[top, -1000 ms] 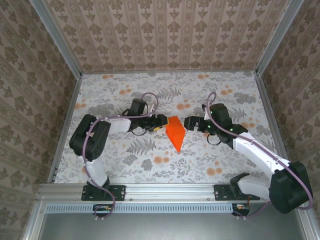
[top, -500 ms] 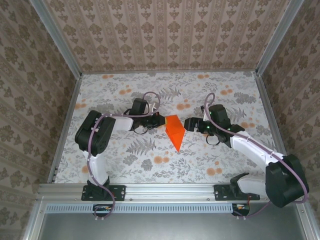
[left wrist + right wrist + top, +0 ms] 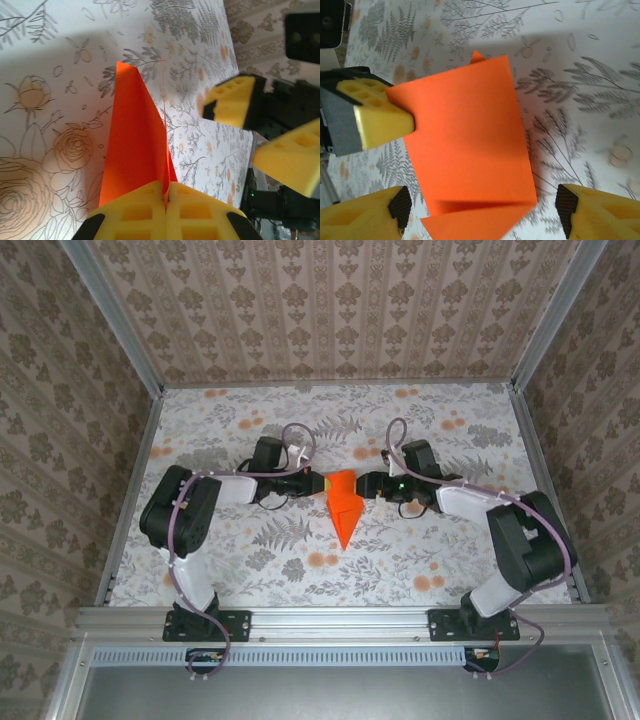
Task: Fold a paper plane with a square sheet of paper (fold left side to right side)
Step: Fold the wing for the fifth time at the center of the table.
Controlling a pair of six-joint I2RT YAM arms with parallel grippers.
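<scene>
Here the creased, pointed orange sheet (image 3: 343,506) sits pinched in the left tool (image 3: 165,199), right tool (image 3: 367,486) open.

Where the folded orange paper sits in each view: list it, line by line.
Top external: orange paper mid-table, between left gripper and right gripper.
Left wrist: lower centre, pinched in the left gripper.
Right wrist: frame centre.
Shared landmark: the left gripper's yellow fingers on its edge.

No text, label, brand, number or sign could be read anywhere; the floral table covering (image 3: 420,530) and patterned walls (image 3: 330,310) bore only printed ornament.
</scene>
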